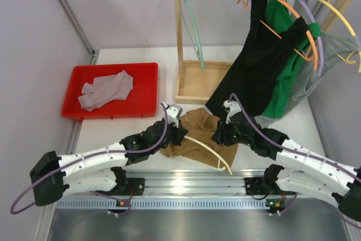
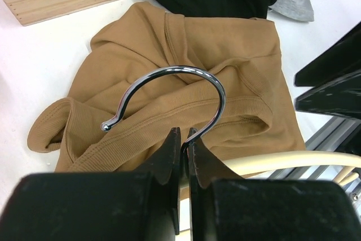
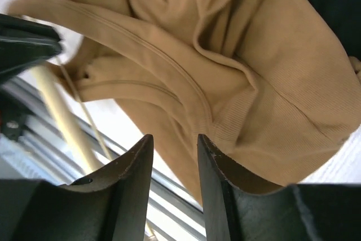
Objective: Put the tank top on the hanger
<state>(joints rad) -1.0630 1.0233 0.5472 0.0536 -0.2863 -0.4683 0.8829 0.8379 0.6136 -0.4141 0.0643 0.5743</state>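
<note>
Left end effector [image 2: 183, 136] is clamped on the shank of the metal hook [image 2: 179, 73] of the hanger [image 1: 207, 150]. The right end effector [image 3: 175, 142] has its fingers apart and holds nothing, poised over a ribbed edge of the tank top [image 3: 254, 83]. The tank top lies crumpled on the tabletop [image 1: 96, 130] just in front of the wooden rack [image 1: 178, 32], with the hanger's cream arm across its near edge.

Assessment: the step in hand is feeding a hanger arm into the garment. The right end effector should take a single layer at a strap or the neckline, not a bunched fold, and lift it open. The left should hold steady and steer slowly, since the thin shank could twist in the grip.

Containers: a red tray [image 1: 73, 111], left of the rack, holds one crumpled pale grey-lilac garment [image 1: 106, 90]. The rack's base is a shallow wooden box [image 1: 197, 97], and a pale green hanger [image 1: 194, 32] hangs above it.
</note>
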